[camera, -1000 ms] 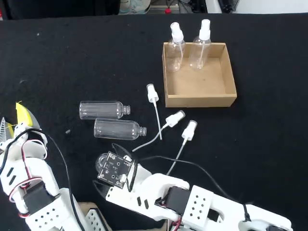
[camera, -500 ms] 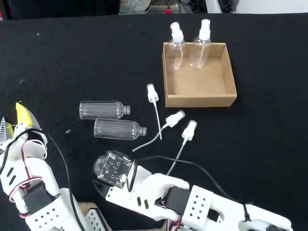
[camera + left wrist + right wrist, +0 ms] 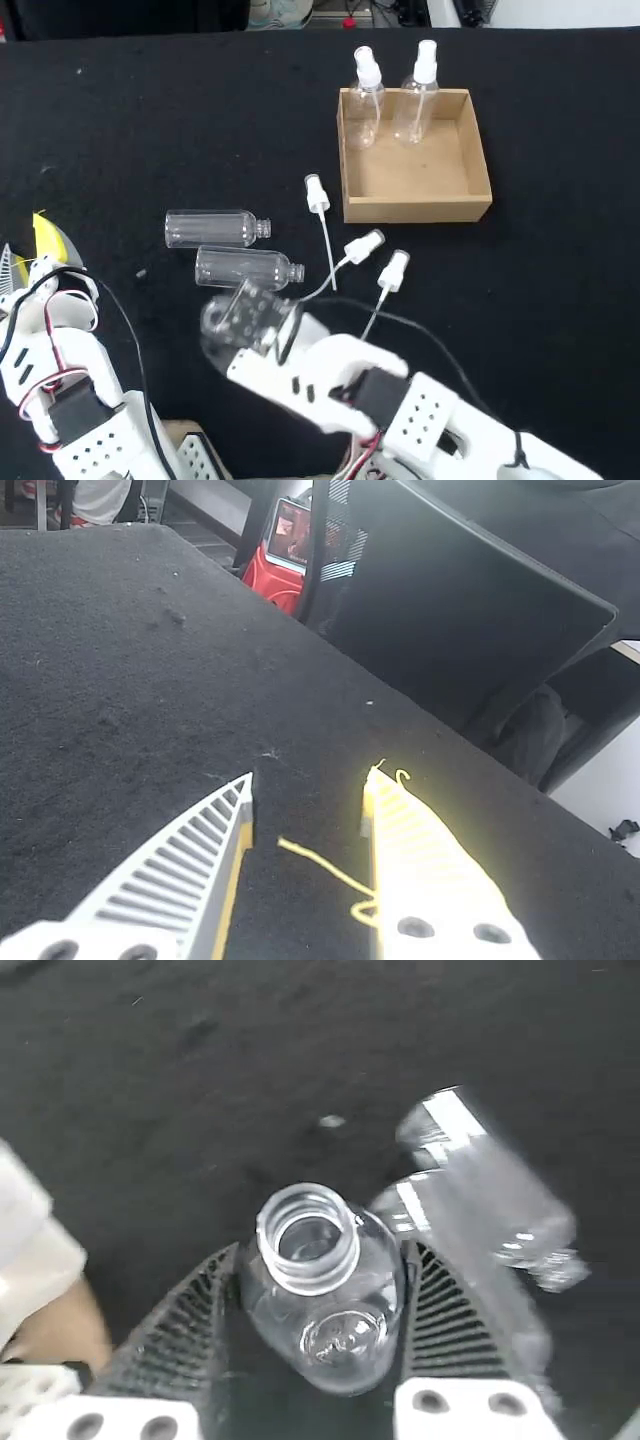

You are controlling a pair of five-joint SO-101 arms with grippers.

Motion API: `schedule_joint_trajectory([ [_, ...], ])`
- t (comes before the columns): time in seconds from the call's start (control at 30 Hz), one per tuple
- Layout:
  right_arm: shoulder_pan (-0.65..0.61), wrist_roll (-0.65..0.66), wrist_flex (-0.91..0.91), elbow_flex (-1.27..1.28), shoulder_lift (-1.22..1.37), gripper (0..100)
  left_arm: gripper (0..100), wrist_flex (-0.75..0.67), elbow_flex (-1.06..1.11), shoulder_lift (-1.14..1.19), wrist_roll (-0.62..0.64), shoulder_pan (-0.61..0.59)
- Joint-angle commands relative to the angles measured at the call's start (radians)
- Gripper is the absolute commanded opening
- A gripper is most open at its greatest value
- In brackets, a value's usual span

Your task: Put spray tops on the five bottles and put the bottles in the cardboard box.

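My right gripper (image 3: 320, 1252) is shut on a clear open-necked bottle (image 3: 322, 1290), its dark fingers (image 3: 180, 1330) pressed to both sides. In the high view this held bottle (image 3: 213, 322) hangs near the table's front, just before two capless bottles (image 3: 215, 228) (image 3: 248, 268) lying on their sides. Three loose spray tops (image 3: 318, 194) (image 3: 365, 244) (image 3: 393, 269) lie to their right. Two capped bottles (image 3: 366, 96) (image 3: 418, 90) stand at the back of the cardboard box (image 3: 415, 210). My left gripper (image 3: 308, 780) stands open at the front left, holding nothing.
The black cloth (image 3: 150, 120) covers the whole table. The right arm's white body (image 3: 380, 400) and its cable stretch across the front centre. The left arm's base (image 3: 70, 400) sits at the front left corner. Chairs (image 3: 470, 600) stand beyond the table edge.
The right arm has moved the held bottle a little away from the front edge, toward the two lying bottles, and its wrist has tilted. The left arm has kept still.
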Motion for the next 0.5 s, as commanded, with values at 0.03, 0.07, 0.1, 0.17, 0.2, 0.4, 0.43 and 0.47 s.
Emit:
schedule_joint_trajectory([
  [0.03, 0.164, 0.015, 0.275, -0.280, 0.002, 12.0, 18, -0.025, -0.010, -0.002, 0.003, 0.001],
  [0.07, 0.213, 0.015, 0.336, -0.335, 0.002, 12.0, 18, -0.023, -0.010, -0.002, 0.003, 0.001],
  [0.1, 0.270, 0.015, 0.393, -0.389, 0.002, 12.0, 18, -0.021, -0.012, -0.002, 0.003, 0.002],
  [0.17, 0.400, 0.015, 0.491, -0.486, 0.004, 12.0, 18, 0.009, -0.022, -0.002, 0.003, 0.022],
  [0.2, 0.473, 0.015, 0.531, -0.527, 0.004, 12.0, 18, 0.035, -0.038, -0.002, 0.002, 0.045],
  [0.4, 0.865, 0.086, 0.638, -0.596, 0.010, 11.8, 18, 0.222, -0.166, 0.008, -0.215, 0.357],
  [0.43, 0.918, 0.106, 0.640, -0.587, 0.010, 11.8, 18, 0.242, -0.174, 0.009, -0.256, 0.421],
  [0.47, 0.964, 0.120, 0.643, -0.578, 0.008, 11.8, 18, 0.259, -0.182, 0.009, -0.293, 0.487],
])
